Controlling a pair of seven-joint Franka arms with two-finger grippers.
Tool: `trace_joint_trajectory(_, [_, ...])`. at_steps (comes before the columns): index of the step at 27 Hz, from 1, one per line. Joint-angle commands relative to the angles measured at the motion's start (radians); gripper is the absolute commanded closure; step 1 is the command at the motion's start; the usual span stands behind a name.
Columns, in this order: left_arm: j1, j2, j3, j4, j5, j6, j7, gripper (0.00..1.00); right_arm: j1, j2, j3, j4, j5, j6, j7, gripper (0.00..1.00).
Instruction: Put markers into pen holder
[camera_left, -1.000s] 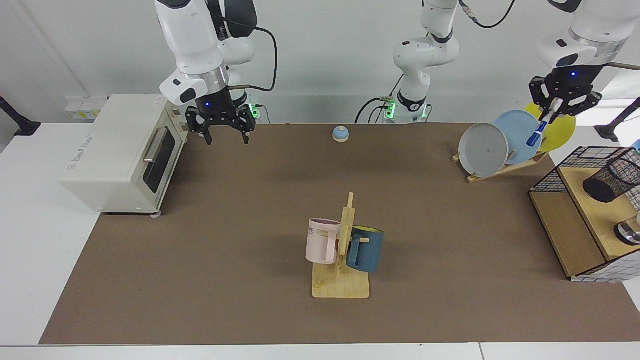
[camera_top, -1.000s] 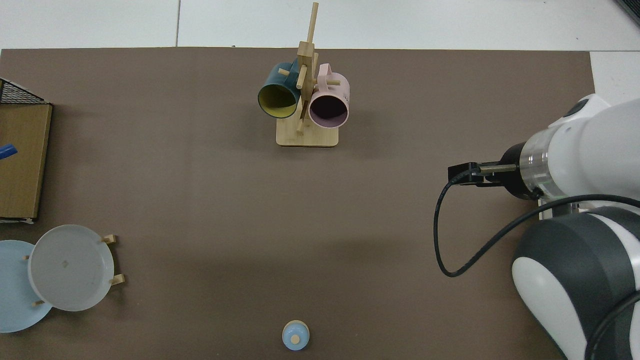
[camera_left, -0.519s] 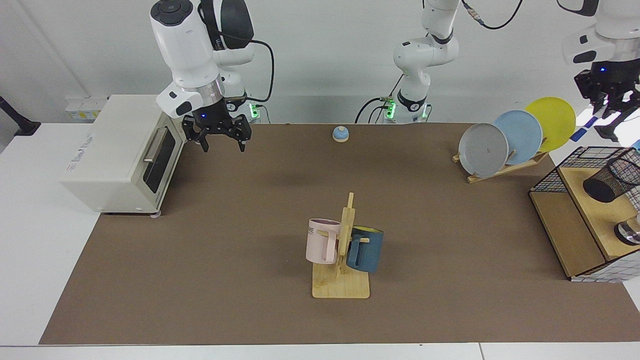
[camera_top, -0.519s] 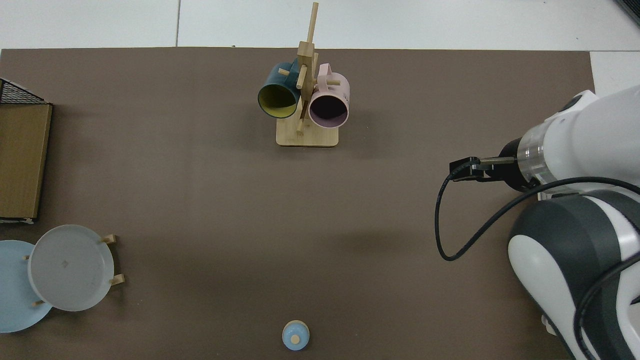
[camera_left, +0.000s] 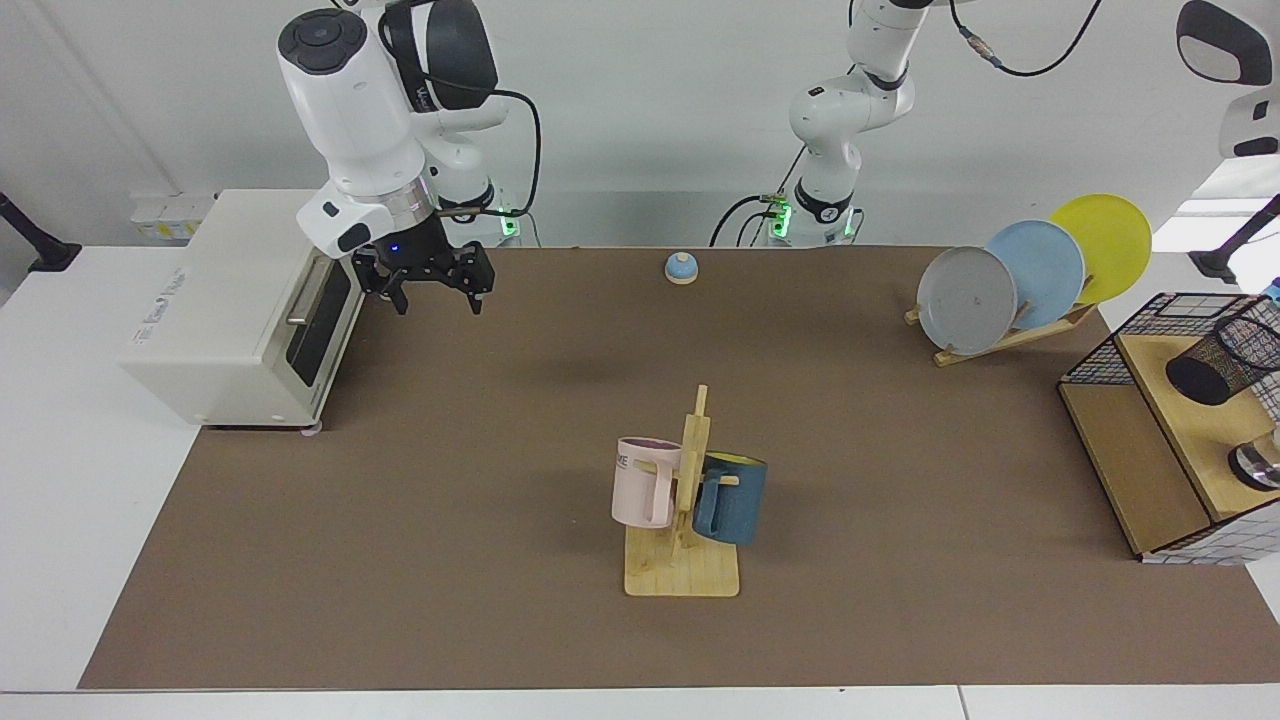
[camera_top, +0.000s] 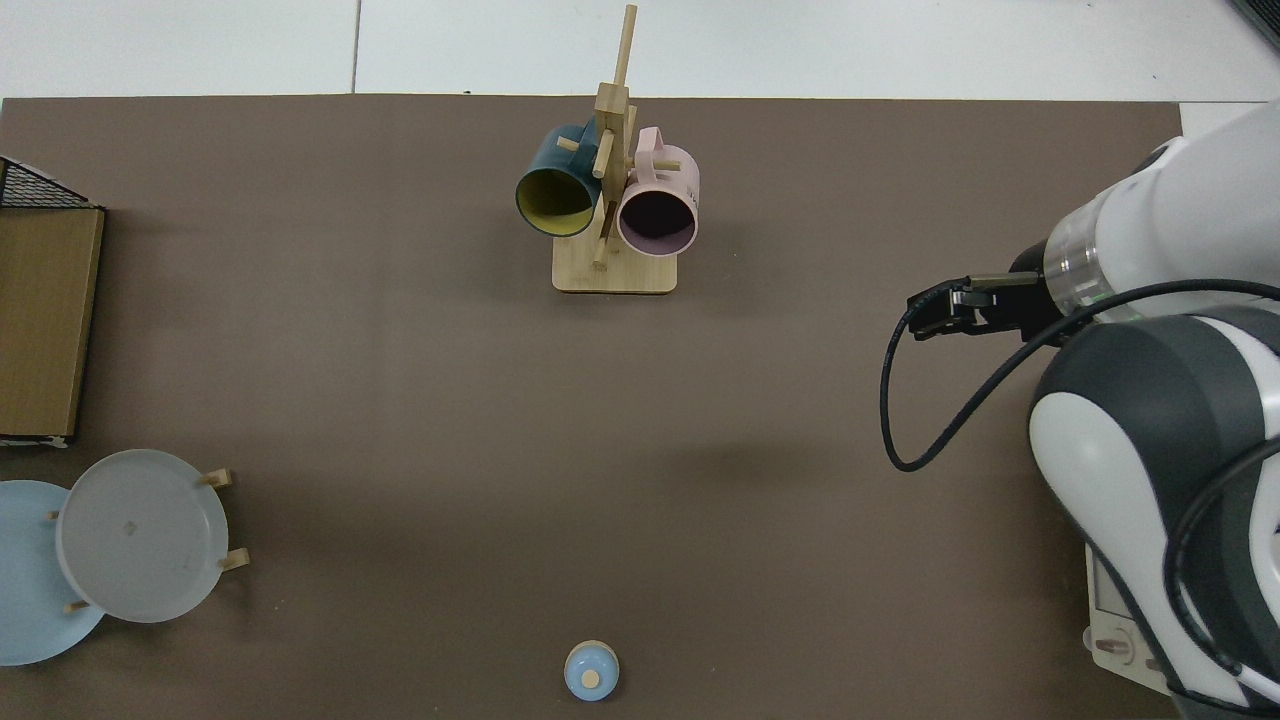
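Observation:
The pen holder (camera_left: 1218, 366), a black wire-mesh cup, stands on the wooden shelf at the right edge of the facing view. The markers are out of view in both views. Of the left arm (camera_left: 1235, 70) the base shows at the top centre and a white link at the top right corner; its gripper is beyond the edge. My right gripper (camera_left: 432, 296) hangs open and empty above the brown mat, beside the toaster oven's door. In the top view the black right gripper shows at the end of its arm.
A cream toaster oven (camera_left: 240, 300) sits at the left. A wooden mug rack (camera_left: 685, 520) with a pink and a blue mug stands mid-table. A plate rack (camera_left: 1030, 275), a blue bell (camera_left: 681, 267) and a black wire basket (camera_left: 1150, 330) are also in view.
The left gripper, holding the blue-capped marker, rose and moved right, out of the facing view. The right gripper drifted slightly left and down, toward the toaster oven.

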Motion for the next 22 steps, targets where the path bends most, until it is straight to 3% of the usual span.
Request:
trace_joint_trajectory(1, [0.006, 0.061, -0.014, 0.025, 0.1, 0.02, 0.017, 1.0, -0.018, 0.033, 0.014, 0.054, -0.001, -0.035, -0.035, 0.0])
trace_joint_trajectory(8, [0.01, 0.073, -0.016, 0.002, 0.183, 0.041, 0.017, 1.0, -0.019, 0.033, 0.014, 0.053, -0.001, -0.024, -0.035, 0.0])
trace_joint_trajectory(22, [0.024, 0.168, -0.016, -0.033, 0.236, 0.092, -0.013, 1.0, -0.019, 0.033, 0.013, 0.05, -0.001, -0.008, -0.035, 0.0])
